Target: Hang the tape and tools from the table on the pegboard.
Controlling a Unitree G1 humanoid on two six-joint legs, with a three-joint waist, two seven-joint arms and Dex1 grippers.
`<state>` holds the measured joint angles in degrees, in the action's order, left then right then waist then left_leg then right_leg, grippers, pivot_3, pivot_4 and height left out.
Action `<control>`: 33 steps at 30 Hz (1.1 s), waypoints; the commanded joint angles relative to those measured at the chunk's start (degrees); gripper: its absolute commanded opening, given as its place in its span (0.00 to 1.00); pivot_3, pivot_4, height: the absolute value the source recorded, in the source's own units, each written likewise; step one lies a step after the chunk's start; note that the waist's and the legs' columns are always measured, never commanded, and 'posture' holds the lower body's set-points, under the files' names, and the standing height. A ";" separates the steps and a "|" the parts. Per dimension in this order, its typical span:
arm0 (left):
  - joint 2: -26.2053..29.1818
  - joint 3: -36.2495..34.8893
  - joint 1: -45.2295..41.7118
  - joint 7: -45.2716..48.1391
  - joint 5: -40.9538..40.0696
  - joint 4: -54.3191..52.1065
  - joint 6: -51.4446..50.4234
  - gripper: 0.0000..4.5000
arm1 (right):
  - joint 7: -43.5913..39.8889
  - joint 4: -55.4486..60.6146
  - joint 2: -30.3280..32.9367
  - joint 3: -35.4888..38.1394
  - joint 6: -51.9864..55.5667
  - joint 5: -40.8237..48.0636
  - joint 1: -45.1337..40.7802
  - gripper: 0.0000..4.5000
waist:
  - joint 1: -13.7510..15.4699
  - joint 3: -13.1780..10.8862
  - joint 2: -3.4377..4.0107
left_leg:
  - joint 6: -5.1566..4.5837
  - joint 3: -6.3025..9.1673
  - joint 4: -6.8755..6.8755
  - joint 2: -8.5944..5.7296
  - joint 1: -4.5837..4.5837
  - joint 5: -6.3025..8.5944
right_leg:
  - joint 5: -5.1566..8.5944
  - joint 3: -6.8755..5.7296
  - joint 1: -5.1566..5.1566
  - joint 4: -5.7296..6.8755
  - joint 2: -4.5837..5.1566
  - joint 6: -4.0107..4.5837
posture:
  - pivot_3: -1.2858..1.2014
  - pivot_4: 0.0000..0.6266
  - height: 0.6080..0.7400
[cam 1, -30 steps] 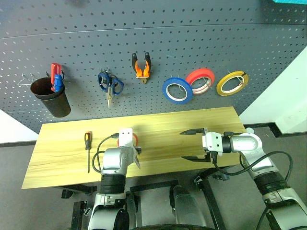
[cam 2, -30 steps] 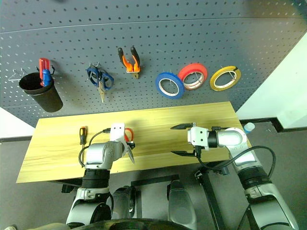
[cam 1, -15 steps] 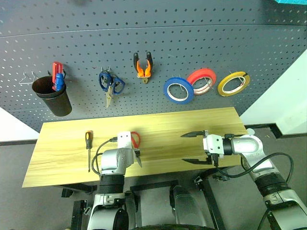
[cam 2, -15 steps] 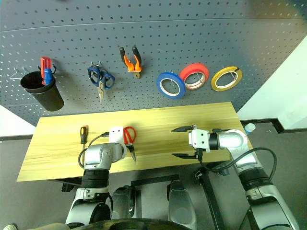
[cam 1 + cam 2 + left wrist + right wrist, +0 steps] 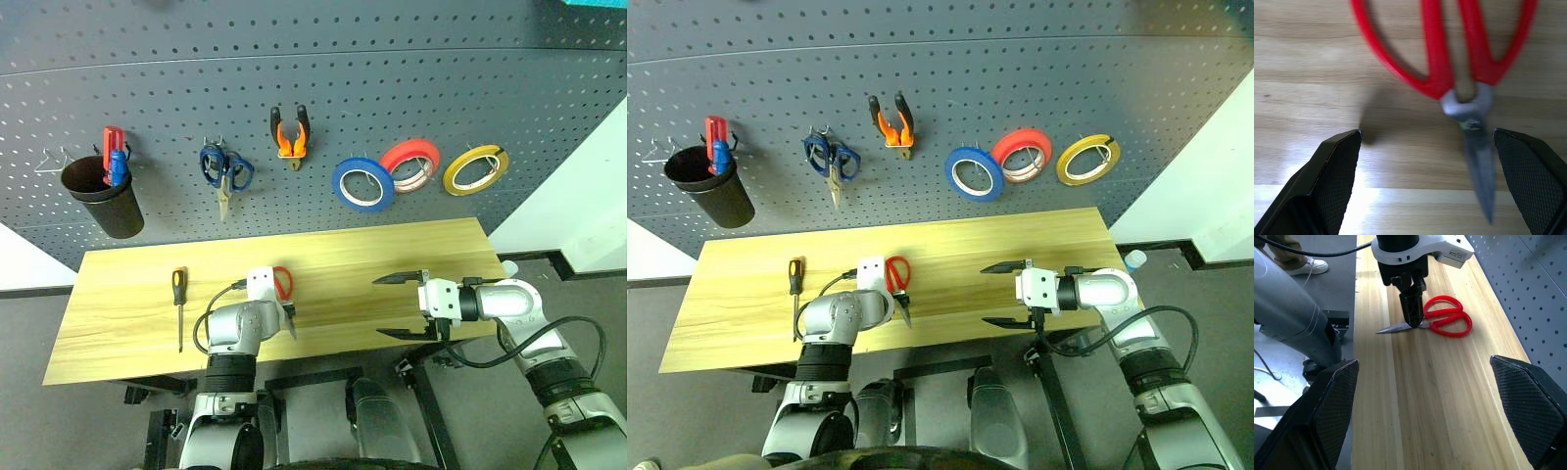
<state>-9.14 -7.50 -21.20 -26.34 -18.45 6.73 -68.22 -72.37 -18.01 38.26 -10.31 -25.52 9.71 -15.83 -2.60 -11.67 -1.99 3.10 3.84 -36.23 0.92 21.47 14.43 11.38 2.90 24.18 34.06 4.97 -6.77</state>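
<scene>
Red-handled scissors lie flat on the light wooden table, near its front edge and a little to the nine o'clock side of centre, handles toward the pegboard at twelve o'clock and blades toward six. The left gripper hangs right over them with its jaws spread wide, one finger on either side of the pivot, grasping nothing. At nine o'clock from the scissors, the black-and-orange screwdriver lies on the wood, well apart. Toward three o'clock the right gripper hovers over the table's front edge, released and empty, pointing across at the scissors.

On the pegboard, the orange-and-black pliers hang at twelve o'clock from the scissors; the blue tape sits toward one o'clock, with a red roll and a yellow roll beyond. Blue-handled scissors hang at eleven o'clock, a black cup farther toward ten.
</scene>
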 commanded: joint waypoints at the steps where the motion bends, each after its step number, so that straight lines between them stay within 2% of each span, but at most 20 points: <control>1: -8.65 -1.05 -0.24 0.39 -1.55 -1.60 0.51 1.00 | 0.47 1.66 0.86 1.45 -0.83 0.59 0.49 1.00 | -0.04 -0.01 -0.01 | 0.00 0.00 0.00 0.00 0.00 0.00 | 0.00 0.00 0.00 0.00 0.00 0.00 | 0.49 0.31 0.97; 16: -8.31 -7.88 -5.43 -4.18 -3.73 9.77 5.22 1.00 | 1.16 -2.73 1.36 1.83 -5.02 0.16 1.45 1.00 | -0.36 -0.12 -0.14 | 0.01 -0.02 0.02 -0.01 0.03 0.01 | 0.01 0.00 0.01 -0.11 0.02 0.00 | 0.49 0.31 0.97; 19: -8.89 -9.53 -5.32 -6.78 -3.86 9.78 4.63 0.87 | 1.48 -3.25 1.47 1.84 -5.67 0.10 1.61 1.00 | -0.79 -0.12 -0.14 | 0.01 -0.02 0.04 -0.01 0.00 0.01 | 0.01 0.00 0.01 -0.09 0.01 -0.01 | 0.48 0.31 0.97; 27: -8.39 -8.46 -5.34 -10.24 -2.41 7.58 3.29 0.26 | 2.34 -4.32 1.34 1.58 -7.04 -0.26 1.48 1.00 | -1.40 -0.13 -0.16 | 0.01 -0.02 0.01 -0.01 0.01 0.01 | 0.02 0.00 0.00 -0.09 0.02 -0.01 | 0.49 0.31 0.97; 28: -8.32 -8.74 -5.35 -10.79 -2.29 7.41 3.02 0.22 | 2.41 -4.39 1.31 1.53 -7.10 -0.27 1.42 1.00 | -1.40 -0.14 -0.18 | 0.01 -0.02 0.01 -0.01 0.02 0.01 | 0.02 0.00 0.00 -0.10 0.02 -0.01 | 0.49 0.31 0.97; 33: -7.01 -8.39 -4.78 -11.44 -1.48 6.00 0.77 0.22 | 2.75 -4.70 1.08 1.36 -7.41 -0.35 1.11 1.00 | -1.43 -0.16 -0.21 | 0.01 -0.02 0.02 -0.01 0.02 0.01 | 0.01 0.00 0.00 -0.10 0.01 -0.02 | 0.49 0.31 0.97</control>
<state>-11.75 -15.36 -27.49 -37.41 -20.91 14.26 -66.26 -69.96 -22.88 39.11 -10.20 -31.82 9.12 -14.32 -4.04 -11.83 -2.20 3.11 3.82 -36.21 0.90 21.49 14.44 11.39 2.91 24.18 33.96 4.99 -6.78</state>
